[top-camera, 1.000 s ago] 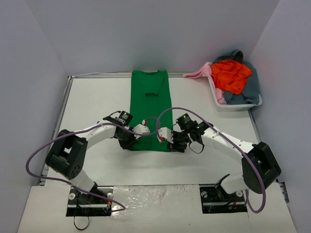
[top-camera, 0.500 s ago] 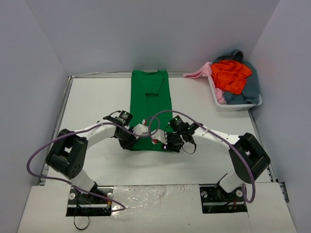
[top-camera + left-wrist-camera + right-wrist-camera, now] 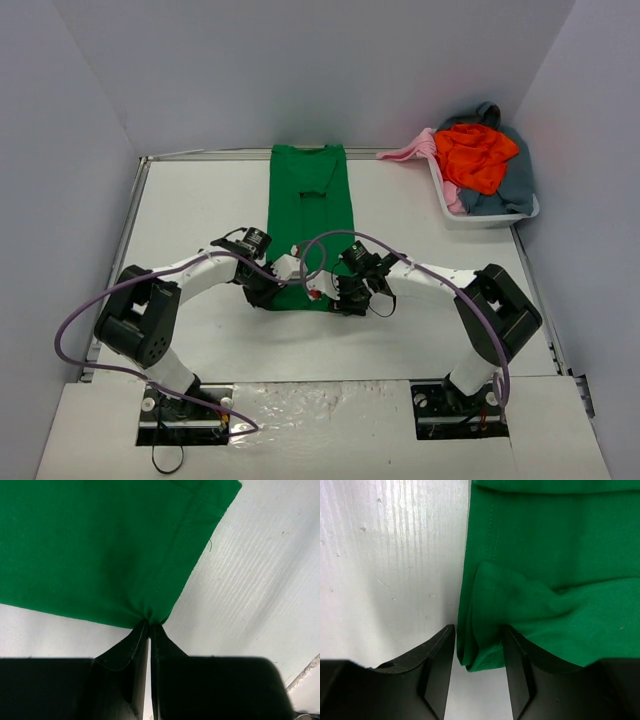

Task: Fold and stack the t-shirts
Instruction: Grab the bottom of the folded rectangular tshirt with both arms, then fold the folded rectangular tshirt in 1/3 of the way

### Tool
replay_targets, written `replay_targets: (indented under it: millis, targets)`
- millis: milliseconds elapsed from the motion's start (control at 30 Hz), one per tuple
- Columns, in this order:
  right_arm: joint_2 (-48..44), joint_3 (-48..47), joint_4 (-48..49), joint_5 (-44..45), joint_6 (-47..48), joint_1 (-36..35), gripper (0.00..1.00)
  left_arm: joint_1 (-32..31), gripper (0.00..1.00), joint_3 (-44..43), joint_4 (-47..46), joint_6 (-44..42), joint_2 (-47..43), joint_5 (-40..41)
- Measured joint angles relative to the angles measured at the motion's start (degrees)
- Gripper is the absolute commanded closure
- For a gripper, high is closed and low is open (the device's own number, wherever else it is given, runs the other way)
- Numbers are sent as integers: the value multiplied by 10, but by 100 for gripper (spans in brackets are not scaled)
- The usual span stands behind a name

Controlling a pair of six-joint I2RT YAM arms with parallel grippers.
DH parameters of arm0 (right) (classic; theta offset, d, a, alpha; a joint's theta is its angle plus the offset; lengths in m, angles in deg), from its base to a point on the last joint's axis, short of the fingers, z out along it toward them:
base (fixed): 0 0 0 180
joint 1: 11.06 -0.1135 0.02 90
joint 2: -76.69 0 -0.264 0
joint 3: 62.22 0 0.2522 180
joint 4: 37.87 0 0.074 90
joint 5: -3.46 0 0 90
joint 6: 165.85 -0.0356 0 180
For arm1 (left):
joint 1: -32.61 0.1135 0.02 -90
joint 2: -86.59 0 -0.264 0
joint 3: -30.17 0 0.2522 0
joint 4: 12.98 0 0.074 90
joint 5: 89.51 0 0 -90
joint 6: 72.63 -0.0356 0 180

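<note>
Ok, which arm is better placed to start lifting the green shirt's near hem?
The left arm: its jaws are pinched shut on a hem corner of the green t-shirt. The right arm has jaws straddling the other corner, a gap showing; it likely must close first.

The green t-shirt [image 3: 308, 215] lies flat on the worktop [image 3: 200, 200], folded into a long narrow strip with its collar at the far end. Its near left corner is gathered into a puckered point, and its near right corner is rumpled. The orange-red t-shirt [image 3: 478, 155], pale pink t-shirt [image 3: 412, 150] and grey-blue t-shirt [image 3: 510, 190] lie crumpled in the tub [image 3: 520, 215] at the far right, orange-red on top and pink spilling over the rim.
</note>
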Motion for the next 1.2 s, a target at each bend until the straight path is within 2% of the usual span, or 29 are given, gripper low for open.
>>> replay_targets:
  millis: [133,267,367,633,933,1200]
  targets:
    - [5,-4,3,3,0,0,65,5,98,0,3,0,0,-1]
    - [12,-10,5,3,-3,0,84,6,98,0,5,0,0,-1]
    - [13,-11,6,6,-4,0,89,6,98,0,5,0,0,-1]
    - [7,-14,-15,7,-5,0,92,6,98,0,13,0,-6,-1]
    - [-26,-28,-87,-11,-5,0,100,6,98,-7,49,-7,-45,-10]
    - [-46,-59,-157,-42,-5,1,100,6,98,-25,107,-31,-63,-33]
